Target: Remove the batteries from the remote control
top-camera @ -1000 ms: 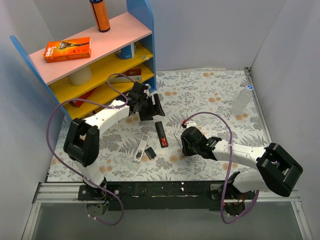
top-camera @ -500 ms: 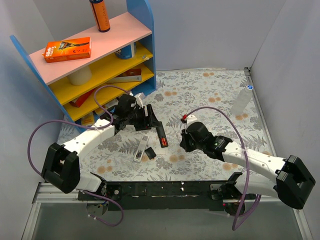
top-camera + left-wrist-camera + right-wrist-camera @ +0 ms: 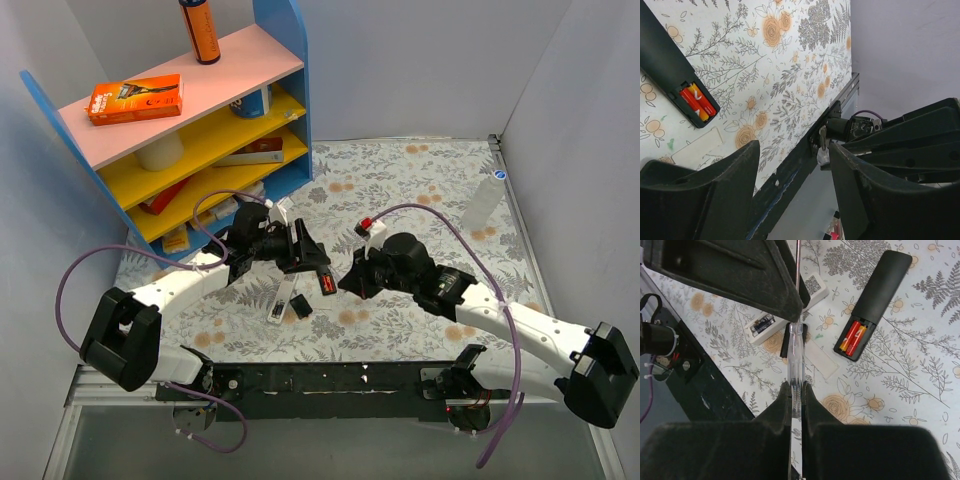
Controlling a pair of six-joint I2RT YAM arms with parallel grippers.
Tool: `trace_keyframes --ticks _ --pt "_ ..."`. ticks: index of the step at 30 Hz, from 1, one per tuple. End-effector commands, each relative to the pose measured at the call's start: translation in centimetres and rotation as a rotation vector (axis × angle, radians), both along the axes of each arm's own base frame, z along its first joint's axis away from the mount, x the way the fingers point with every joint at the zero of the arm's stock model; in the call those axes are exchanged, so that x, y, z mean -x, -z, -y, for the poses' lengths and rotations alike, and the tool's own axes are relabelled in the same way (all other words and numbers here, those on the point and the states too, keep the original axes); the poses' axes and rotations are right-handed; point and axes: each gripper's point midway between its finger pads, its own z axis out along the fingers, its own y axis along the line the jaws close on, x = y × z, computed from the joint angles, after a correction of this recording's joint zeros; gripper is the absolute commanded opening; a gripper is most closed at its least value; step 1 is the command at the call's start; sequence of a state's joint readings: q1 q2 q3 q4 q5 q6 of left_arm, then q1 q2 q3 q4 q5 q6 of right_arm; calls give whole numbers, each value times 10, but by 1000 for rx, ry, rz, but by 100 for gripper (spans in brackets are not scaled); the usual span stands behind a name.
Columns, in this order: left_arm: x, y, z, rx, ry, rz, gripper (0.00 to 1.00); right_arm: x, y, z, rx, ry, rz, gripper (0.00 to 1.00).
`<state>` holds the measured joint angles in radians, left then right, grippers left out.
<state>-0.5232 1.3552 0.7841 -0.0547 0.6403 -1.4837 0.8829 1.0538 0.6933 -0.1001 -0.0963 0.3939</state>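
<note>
Red batteries (image 3: 854, 338) sit in the black remote (image 3: 880, 285), at two o'clock of our right gripper (image 3: 796, 390), which is clamped on a clear-handled tool (image 3: 794, 352). Our left gripper (image 3: 792, 150), jaws apart, hovers close. We judge the tool tip may strike it, or slip and fling a cell.

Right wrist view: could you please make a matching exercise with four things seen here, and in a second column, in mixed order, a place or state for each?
Column one
1. batteries
2. clear stick
3. white remote
4. flat white cover

Column two
a. lying flat between the two remotes
b. clamped in the right gripper
c. sitting in the open bay of the black remote
d. lying toward the image left of the black remote, its own bay uncovered

Pairs: 1-c, 2-b, 3-d, 4-a
</note>
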Motion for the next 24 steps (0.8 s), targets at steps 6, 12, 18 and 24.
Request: trace_keyframes --ticks 6,12,18,24 --pt "4 -9 5 48 -18 -23 56 -7 -34 -26 -80 -50 6 1" --pt "4 -5 7 56 -46 -99 33 -7 -30 -34 -63 -94 -3 1" --pt "8 -9 8 90 -84 -204 0 -16 -33 -32 -39 -100 86 17" --pt "5 -36 15 214 -140 -299 0 -27 -53 -27 -165 -131 441 57"
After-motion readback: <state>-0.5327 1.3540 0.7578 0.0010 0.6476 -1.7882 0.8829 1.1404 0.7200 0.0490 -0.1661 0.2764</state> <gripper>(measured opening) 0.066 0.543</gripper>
